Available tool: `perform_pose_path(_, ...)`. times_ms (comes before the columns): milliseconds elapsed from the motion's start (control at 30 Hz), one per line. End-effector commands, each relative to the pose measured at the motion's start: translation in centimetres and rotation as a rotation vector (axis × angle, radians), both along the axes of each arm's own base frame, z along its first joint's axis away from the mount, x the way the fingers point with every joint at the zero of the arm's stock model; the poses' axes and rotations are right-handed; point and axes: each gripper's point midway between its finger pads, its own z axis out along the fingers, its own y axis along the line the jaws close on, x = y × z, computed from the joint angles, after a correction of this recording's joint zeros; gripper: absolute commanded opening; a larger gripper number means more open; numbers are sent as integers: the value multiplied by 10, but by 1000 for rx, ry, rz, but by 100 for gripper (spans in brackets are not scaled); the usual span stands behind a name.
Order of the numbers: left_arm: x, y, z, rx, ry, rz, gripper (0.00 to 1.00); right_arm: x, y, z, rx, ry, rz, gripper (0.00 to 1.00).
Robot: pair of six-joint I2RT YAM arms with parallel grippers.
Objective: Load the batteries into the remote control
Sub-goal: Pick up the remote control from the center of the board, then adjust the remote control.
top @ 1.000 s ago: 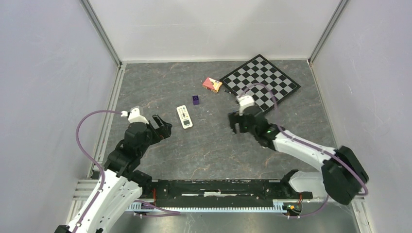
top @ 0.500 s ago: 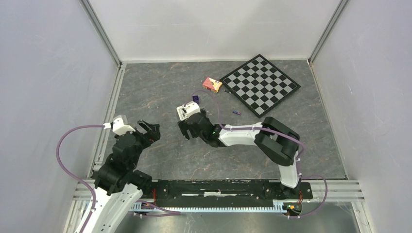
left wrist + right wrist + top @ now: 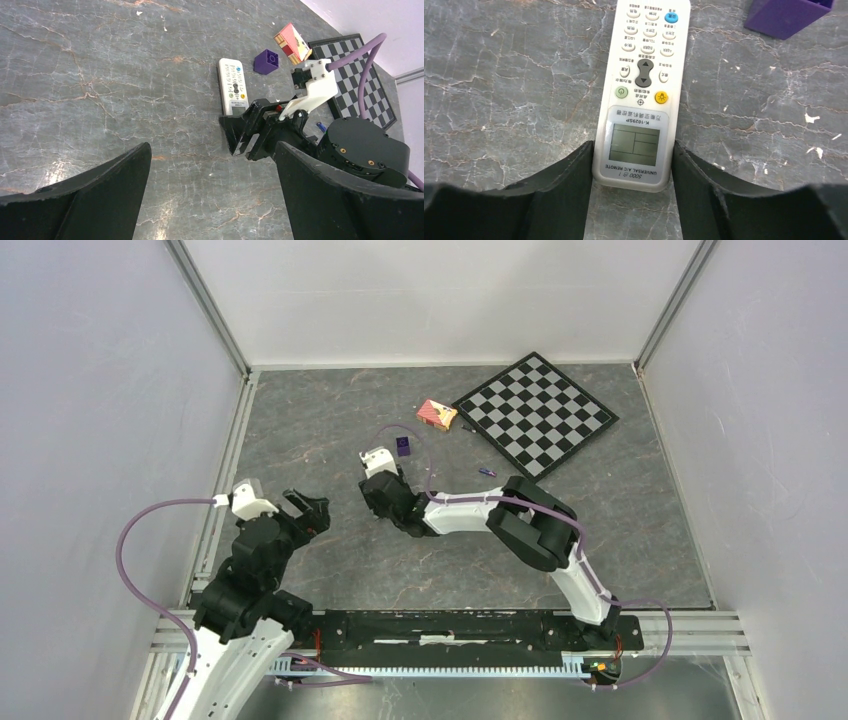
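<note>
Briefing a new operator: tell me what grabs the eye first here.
The right end effector straddles the display end of a face-up white A/C remote at mid-table, with a purple block just beyond it. A black-and-white chessboard lies in the far right corner.

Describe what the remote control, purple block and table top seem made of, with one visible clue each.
The remote control: likely hard white plastic, slightly glossy; moulded shell, rubbery-looking buttons.
The purple block: probably matte plastic; uniform colour, crisp edges.
The table top: grey stone-look surface with pale veins; real stone or printed laminate cannot be told.
</note>
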Motion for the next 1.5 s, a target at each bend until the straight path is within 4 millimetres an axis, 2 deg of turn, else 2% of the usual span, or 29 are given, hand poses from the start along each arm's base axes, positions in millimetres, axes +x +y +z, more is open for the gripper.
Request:
perform_pose_path(0,5,-5,16,-69,-44,10,100,11,-8,15,-43,-68,-53,53)
perform_pose_path(67,7,-7,16,-70,-43,5,100,10,-17,26,-66,-91,-25,39)
perform_pose_path(133,10,-8,16,-63,-40,2,100,7,-32,40,-72,-109,2,30)
perform_pose_path(333,32,-16,19,-51,-41,5,100,-7,-85,82,-62,-39,215,26)
perform_pose_path(433,49,-40,26,-61,-67,-93,100,-29,-105,97,-98,-1,401,25)
perform_pose_path(533,62,-78,43,-65,-141,-293,100,-56,-122,103,-125,54,575,26)
perform_pose_path(600,61,-106,60,-22,-231,-485,100,-75,-132,102,-142,89,679,26)
perform_pose_path(700,55,-129,84,101,-401,-685,100,-97,-145,99,-164,120,766,24)
perform_pose_path(800,57,-140,91,216,-529,-782,100,-116,-148,109,-69,123,815,23)
perform_pose_path(933,57,-165,79,425,-627,-1010,97,-129,-156,128,-42,95,856,25)
perform_pose_path(1100,19,-203,65,476,-762,-1453,100,-139,-164,132,-48,111,888,25)
perform_pose_path(1233,8,-220,51,472,-714,-1634,100,-143,-164,138,-45,103,915,25)
perform_pose_path(1400,-10,-241,34,454,-711,-1773,96,-144,-163,146,-59,99,950,24)
perform_pose_path(1467,-18,-247,19,451,-669,-1841,95,-144,-163,149,-66,104,958,23)
